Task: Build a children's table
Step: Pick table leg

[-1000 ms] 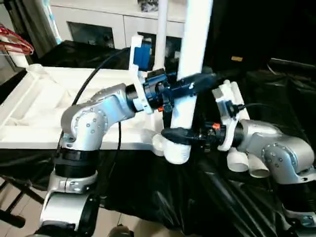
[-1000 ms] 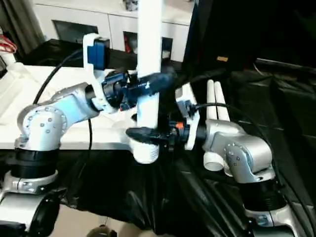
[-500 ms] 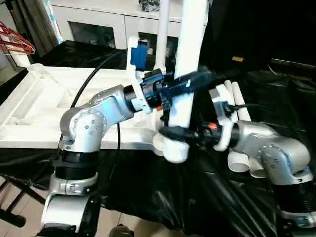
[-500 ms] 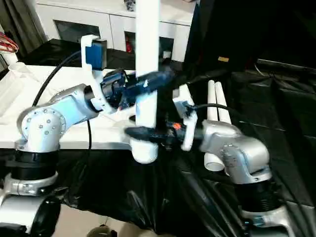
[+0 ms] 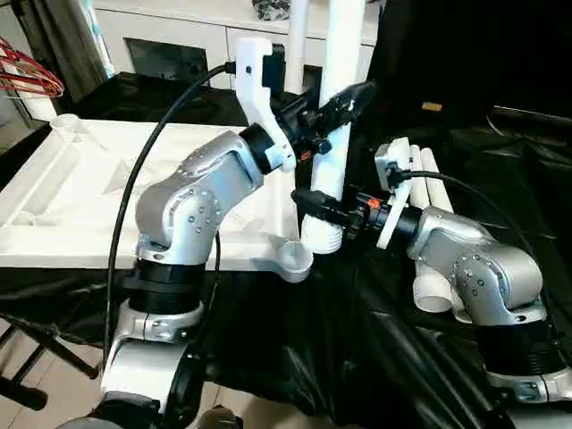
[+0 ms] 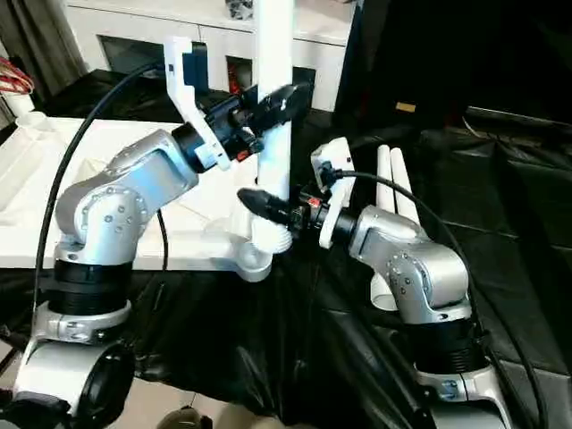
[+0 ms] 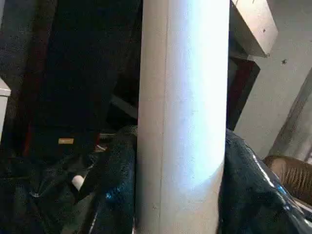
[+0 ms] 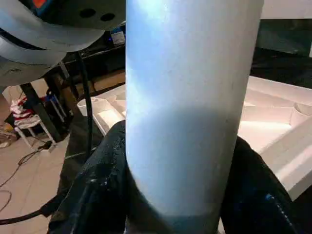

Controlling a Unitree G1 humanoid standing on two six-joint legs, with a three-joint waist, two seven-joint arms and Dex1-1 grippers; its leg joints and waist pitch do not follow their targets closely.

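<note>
My head views are evenly lit, with soft sheen on the black sheet (image 5: 393, 349) and my silver forearms. Up close, the leg (image 7: 183, 117) glares white (its lower part shadowed), and backgrounds blur.

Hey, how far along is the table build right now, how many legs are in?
One leg already seems to stand at the tabletop's far side. In hand: the left hand and right hand grip a second leg upright, its threaded end not yet in the near corner socket. Two spare legs remain.
</note>
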